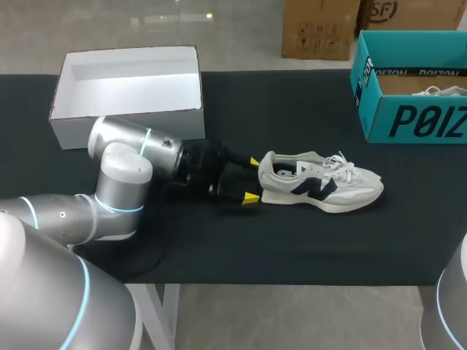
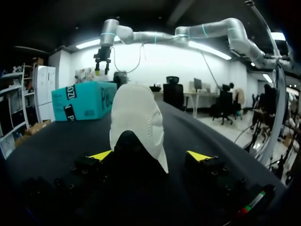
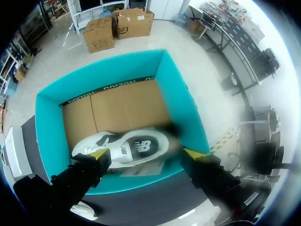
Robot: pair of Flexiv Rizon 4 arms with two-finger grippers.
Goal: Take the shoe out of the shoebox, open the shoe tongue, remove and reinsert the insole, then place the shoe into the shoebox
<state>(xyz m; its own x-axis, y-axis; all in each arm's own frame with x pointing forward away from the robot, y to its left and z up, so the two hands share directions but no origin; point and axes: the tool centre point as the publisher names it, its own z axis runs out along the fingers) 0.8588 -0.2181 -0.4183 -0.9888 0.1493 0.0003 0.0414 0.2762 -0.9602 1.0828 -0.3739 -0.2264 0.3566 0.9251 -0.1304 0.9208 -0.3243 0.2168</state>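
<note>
2 sneakers are in sight. 1 of them, a white and grey sneaker (image 1: 321, 186) (image 2: 138, 122) with a dark side logo and white laces, stands on its sole near the middle of the black counter (image 1: 306, 248). Its heel points toward the left arm (image 1: 120, 175) and its toe toward the right side. It is out of the teal cardboard shoebox (image 1: 408, 120) (image 2: 82, 99) (image 3: 51, 122) and apart from it; the shoebox sits open at the counter's far right corner.

The left jaws lie low over the counter, aimed straight at the heel. Their 2 yellow tips (image 1: 251, 197) (image 2: 101, 155) are spread wide, 1 on each side of the heel's end. In the left wrist view the pale heel rises between them, and there seems to be a gap on both sides (the dark base of the heel makes this hard to judge). The left jaws hold nothing.

The right arm (image 2: 155, 36) reaches over the shoebox, and the right jaws hang above it pointing down. Their yellow tips (image 3: 99, 153) are wide apart and empty. Under them a second sneaker (image 3: 127, 148) (image 1: 441, 91) of the same colouring lies on the box's brown floor.

A white open-topped cardboard box (image 1: 128, 113) sits at the far left of the counter, behind the left arm and well apart from the shoebox.
</note>
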